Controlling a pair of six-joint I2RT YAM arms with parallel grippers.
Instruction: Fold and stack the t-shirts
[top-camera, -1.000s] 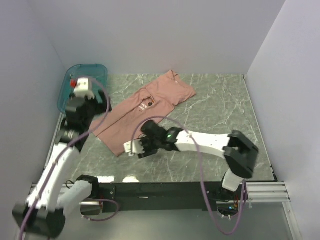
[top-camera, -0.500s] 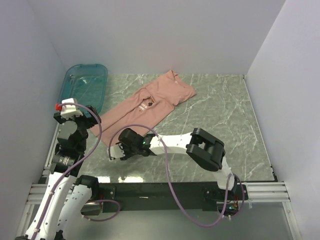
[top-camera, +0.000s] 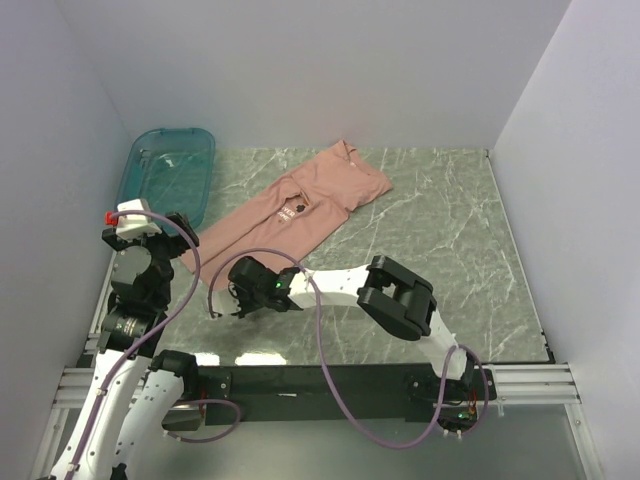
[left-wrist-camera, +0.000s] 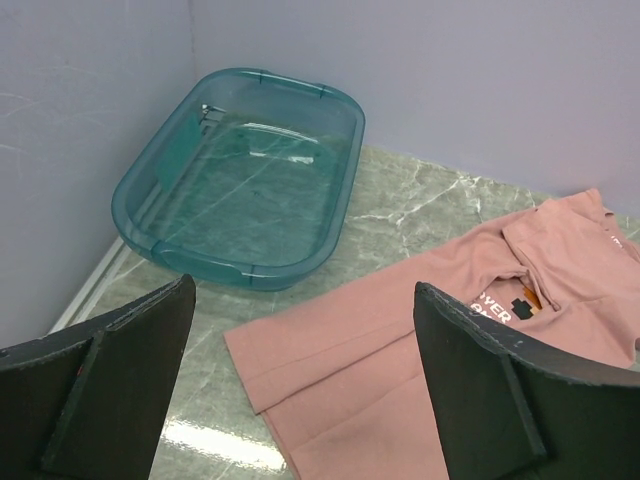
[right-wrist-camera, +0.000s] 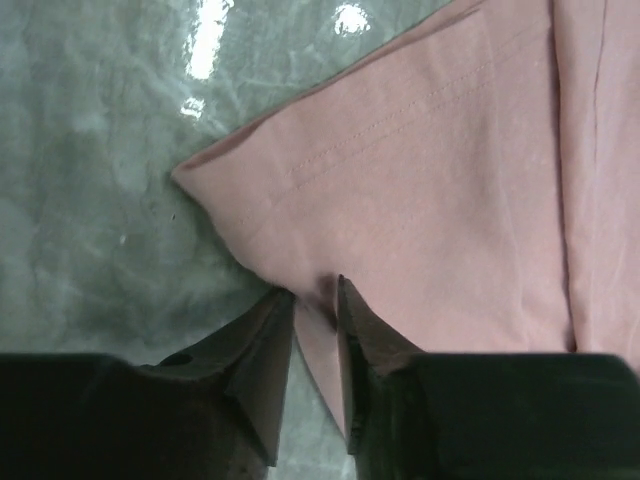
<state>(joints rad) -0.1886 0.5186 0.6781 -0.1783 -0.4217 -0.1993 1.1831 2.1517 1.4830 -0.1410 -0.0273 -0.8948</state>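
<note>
Working the near-left hem corner of the t-shirt with the right gripper — down low on the table, tips narrow, a small ridge of pink cloth nipped between them. Can't confirm from the wrist view how deep that bite goes; looks like edge only, just inboard of the corner. Left gripper parked wide and holding nothing, up over the left side, facing the bin and the other end of the hem. Shirt itself laid out flat as a long diagonal strip, hem near-left, collar far-centre, print facing up, near the bin but apart from it. Reads as the start of a hem-to-collar fold, so most of the job left to do. Before lifting: squeeze fully and check for every layer in the pinch, not just the top one, or risk peeling a single ply and opening the strip. Then raise only enough to clear the cloth underneath and carry along the strip's long axis toward the collar — low and slow, to avoid dragging the whole shirt across the slick stone. Better with two hands: bring the left one down onto the opposite hem corner first and move both together, otherwise expect a skewed, twisted fold. Set down with the edges lined up, release, and keep clear of the bin rim throughout.
</note>
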